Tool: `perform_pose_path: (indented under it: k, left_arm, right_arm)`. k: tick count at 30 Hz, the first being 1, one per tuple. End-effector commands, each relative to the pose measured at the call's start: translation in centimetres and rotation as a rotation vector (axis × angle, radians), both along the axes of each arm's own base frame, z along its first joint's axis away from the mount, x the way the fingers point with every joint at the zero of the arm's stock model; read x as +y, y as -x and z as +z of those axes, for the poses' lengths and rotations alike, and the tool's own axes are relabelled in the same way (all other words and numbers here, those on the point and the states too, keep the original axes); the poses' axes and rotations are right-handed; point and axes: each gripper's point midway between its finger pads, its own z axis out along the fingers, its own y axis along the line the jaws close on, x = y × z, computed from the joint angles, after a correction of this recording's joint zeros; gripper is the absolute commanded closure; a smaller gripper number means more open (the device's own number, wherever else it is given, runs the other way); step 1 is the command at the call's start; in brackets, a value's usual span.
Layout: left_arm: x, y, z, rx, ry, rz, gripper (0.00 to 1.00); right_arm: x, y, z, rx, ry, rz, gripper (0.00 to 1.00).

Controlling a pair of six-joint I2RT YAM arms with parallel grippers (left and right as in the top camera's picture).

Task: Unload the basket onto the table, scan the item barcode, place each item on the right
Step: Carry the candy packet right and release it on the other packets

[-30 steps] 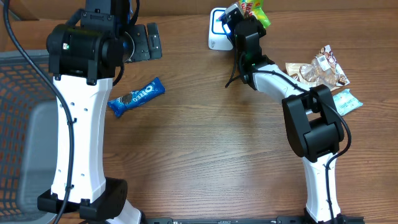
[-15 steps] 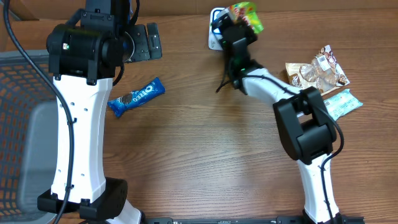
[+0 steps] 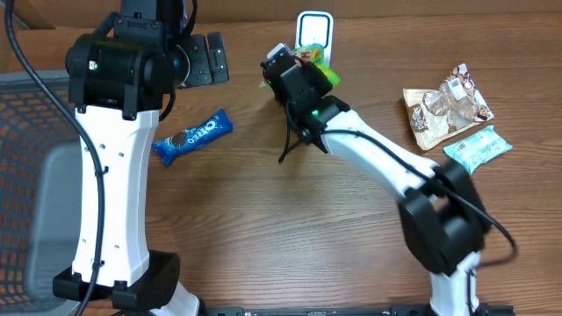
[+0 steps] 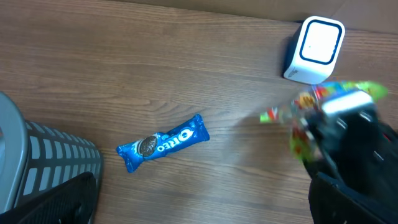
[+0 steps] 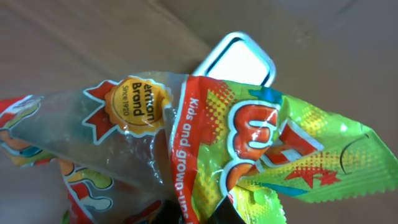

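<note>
**Gummy bag held just in front of the scanner**

The right gripper (image 3: 303, 70) is pressed together on a green-and-red gummy bag (image 3: 318, 63), pinching the crinkled packet near its middle. The bag hangs just in front of the white scanner (image 3: 313, 26), on the robot's side of it. In the right wrist view the bag covers most of the frame and overlaps the lower part of the scanner's face, so only the upper corner of the scanner shows above the foil. Whether the bag touches the scanner cannot be told. In the left wrist view the bag is a blur.

The left gripper (image 3: 209, 58) is left of the scanner and well apart from it, with its fingers spread wide. Further left of the scanner and nearer the robot, a blue Oreo pack (image 3: 193, 136) lies flat on the wooden table (image 3: 290, 219), turned at a slant. A grey basket (image 3: 35, 175) stands further left again, at the table's edge.

Well to the right of the scanner lies a brown-and-white wrapper (image 3: 448, 105). A teal packet (image 3: 477, 147) lies just beside that wrapper, on its near side. The right arm runs diagonally from near the scanner down towards its base, passing left of both packets.
</note>
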Motion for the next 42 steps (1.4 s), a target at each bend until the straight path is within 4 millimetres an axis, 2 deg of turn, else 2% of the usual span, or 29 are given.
perform_pose_path:
  k: [1, 2, 3, 5, 6, 8, 12, 15, 17, 20, 23, 26, 27, 29, 31, 32, 34, 37, 39, 42]
  left_arm:
    - [0.2, -0.1, 0.0, -0.002, -0.021, -0.007, 0.00]
    - [0.2, -0.1, 0.0, -0.002, -0.021, -0.007, 0.00]
    - [0.2, -0.1, 0.0, -0.002, -0.021, -0.007, 0.00]
    - [0.2, -0.1, 0.0, -0.002, -0.021, -0.007, 0.00]
    - [0.2, -0.1, 0.0, -0.002, -0.021, -0.007, 0.00]
    - [0.2, -0.1, 0.0, -0.002, -0.021, -0.007, 0.00]
    - [0.2, -0.1, 0.0, -0.002, -0.021, -0.007, 0.00]
    - [0.2, -0.1, 0.0, -0.002, -0.021, -0.007, 0.00]
    - [0.2, -0.1, 0.0, -0.002, -0.021, -0.007, 0.00]
    - [0.2, -0.1, 0.0, -0.002, -0.022, -0.008, 0.00]
    - [0.2, -0.1, 0.0, -0.002, -0.021, -0.007, 0.00]
    - [0.2, -0.1, 0.0, -0.002, -0.021, -0.007, 0.00]
    - [0.2, -0.1, 0.0, -0.002, -0.021, -0.007, 0.00]
    - [0.2, -0.1, 0.0, -0.002, -0.021, -0.007, 0.00]
    - [0.2, -0.1, 0.0, -0.002, -0.021, -0.007, 0.00]
    - [0.2, -0.1, 0.0, -0.002, -0.021, -0.007, 0.00]
    - [0.2, -0.1, 0.0, -0.002, -0.021, -0.007, 0.00]
    - [0.2, -0.1, 0.0, -0.002, -0.021, -0.007, 0.00]
    - [0.2, -0.1, 0.0, -0.002, -0.021, -0.007, 0.00]
    - [0.2, -0.1, 0.0, -0.002, -0.021, -0.007, 0.00]
  right_arm:
    - [2.1, 3.4, 6.5, 0.056, -0.368, -0.008, 0.96]
    - [2.1, 4.7, 7.1, 0.106, -0.423, -0.009, 0.96]
    - [1.3, 6.1, 8.1, 0.161, -0.479, -0.026, 0.96]
    - [-1.0, 7.2, 9.2, 0.196, -0.512, -0.087, 0.96]
    - [-3.8, 7.9, 10.1, 0.206, -0.500, -0.142, 0.96]
    - [-7.6, 8.2, 10.9, 0.213, -0.502, -0.227, 0.96]
    - [-16.4, 8.1, 10.8, 0.229, -0.577, -0.531, 0.96]
    - [-23.5, 7.8, 9.2, 0.243, -0.582, -0.739, 0.96]
    - [-27.4, 7.9, 7.9, 0.251, -0.589, -0.859, 0.96]
    - [-32.4, 8.1, 4.9, 0.282, -0.588, -1.019, 0.96]
    - [-36.2, 8.4, 0.8, 0.337, -0.593, -1.162, 0.96]
    - [-37.3, 8.3, -2.5, 0.430, -0.619, -1.206, 0.94]
    - [-37.2, 8.2, -3.5, 0.468, -0.630, -1.195, 0.86]
    - [-36.9, 8.0, -4.4, 0.515, -0.630, -1.147, 0.56]
    - [-36.7, 7.8, -4.5, 0.522, -0.626, -1.121, 0.34]
    - [-36.7, 7.7, -4.4, 0.518, -0.629, -1.119, 0.27]
    - [-36.5, 7.5, -3.6, 0.512, -0.636, -1.109, 0.23]
    - [-35.1, 6.9, -1.1, 0.535, -0.710, -1.060, 0.21]
    - [-33.5, 6.3, 0.9, 0.557, -0.785, -0.994, 0.21]
    - [-28.9, 4.7, 4.3, 0.596, -0.924, -0.771, 0.21]
